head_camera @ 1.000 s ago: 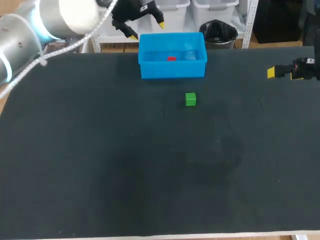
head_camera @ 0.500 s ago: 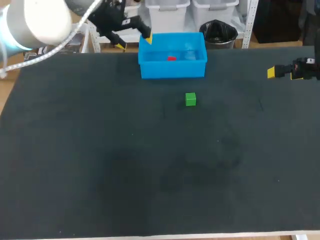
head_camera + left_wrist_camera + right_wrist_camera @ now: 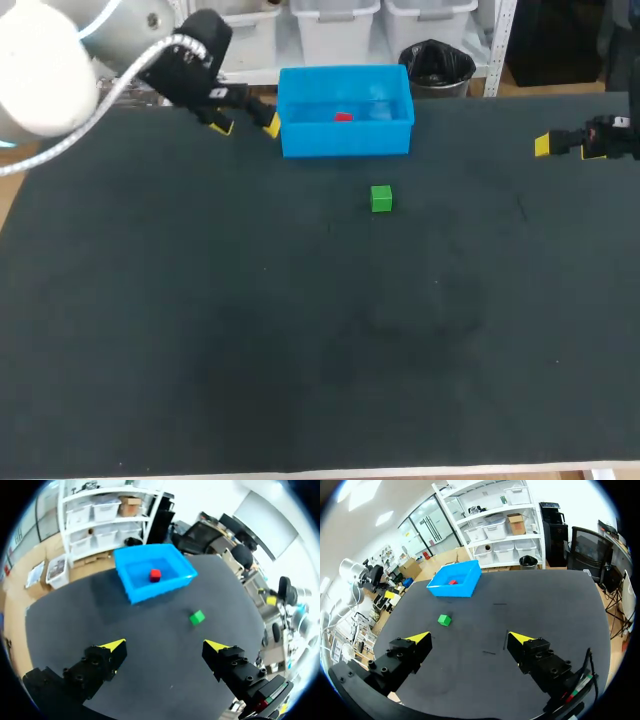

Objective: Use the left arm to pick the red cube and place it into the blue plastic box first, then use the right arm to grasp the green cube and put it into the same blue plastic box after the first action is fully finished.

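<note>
The red cube [image 3: 343,117] lies inside the blue plastic box [image 3: 345,139] at the table's far edge; the left wrist view shows the cube [image 3: 155,574] on the floor of the box [image 3: 134,586]. The green cube [image 3: 381,199] rests on the black table in front of the box, also seen as a green cube [image 3: 197,617] and a green cube [image 3: 444,620]. My left gripper [image 3: 245,124] hangs open and empty just left of the box. My right gripper [image 3: 545,145] stands open and empty at the right edge, far from both cubes. From the right wrist, the box [image 3: 455,585] lies well ahead.
The black table [image 3: 300,340] stretches wide in front of and beside the green cube, with its front edge near the view's bottom. Nothing else stands on it.
My left arm has drawn back leftward from above the box's left rim to over the table beside it. The right arm, both cubes and the box have not moved.
</note>
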Robot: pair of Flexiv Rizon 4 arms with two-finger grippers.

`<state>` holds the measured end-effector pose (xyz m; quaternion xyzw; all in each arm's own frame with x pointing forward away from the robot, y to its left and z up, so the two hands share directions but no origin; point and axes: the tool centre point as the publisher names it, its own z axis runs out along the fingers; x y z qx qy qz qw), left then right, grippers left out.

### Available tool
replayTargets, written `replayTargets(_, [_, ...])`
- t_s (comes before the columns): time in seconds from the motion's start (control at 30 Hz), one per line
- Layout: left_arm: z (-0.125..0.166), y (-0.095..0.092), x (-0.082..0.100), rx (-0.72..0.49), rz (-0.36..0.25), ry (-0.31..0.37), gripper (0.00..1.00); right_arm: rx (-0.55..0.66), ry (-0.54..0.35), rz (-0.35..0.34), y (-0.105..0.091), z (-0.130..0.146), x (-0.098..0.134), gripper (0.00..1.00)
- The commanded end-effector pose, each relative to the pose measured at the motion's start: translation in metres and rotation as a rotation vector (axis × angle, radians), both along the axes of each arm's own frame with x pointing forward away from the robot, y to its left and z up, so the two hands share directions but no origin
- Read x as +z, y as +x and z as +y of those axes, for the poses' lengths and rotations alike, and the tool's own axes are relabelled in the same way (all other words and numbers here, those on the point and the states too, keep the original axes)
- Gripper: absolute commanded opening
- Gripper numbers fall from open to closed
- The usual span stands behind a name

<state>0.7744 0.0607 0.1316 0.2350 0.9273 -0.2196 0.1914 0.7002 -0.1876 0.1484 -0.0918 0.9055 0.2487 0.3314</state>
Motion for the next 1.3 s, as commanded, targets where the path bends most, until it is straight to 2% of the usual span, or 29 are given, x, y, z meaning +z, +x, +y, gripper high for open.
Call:
replayTargets(0.03, [0.011, -0.016, -0.007, -0.008, -0.07, -0.03, 1.0, -0.005, -0.005, 0.002, -0.001, 0.001, 0.001, 1.0])
replayTargets(0.33, [0.019, -0.03, -0.019, -0.09, -0.076, 0.004, 1.0, -0.005, -0.005, 0.002, -0.001, 0.001, 0.001, 1.0])
replayTargets(1.0, [0.019, -0.03, -0.019, -0.09, -0.076, 0.004, 1.0, -0.005, -0.005, 0.002, -0.001, 0.001, 0.001, 1.0])
replayTargets(1.13, [0.019, -0.03, -0.019, -0.09, -0.076, 0.004, 1.0, -0.029, -0.035, 0.029, -0.002, -0.003, 0.003, 1.0])
replayTargets(1.3, [0.019, -0.03, -0.019, -0.09, -0.076, 0.004, 1.0, -0.005, -0.055, 0.059, 0.01, 0.009, 0.004, 1.0])
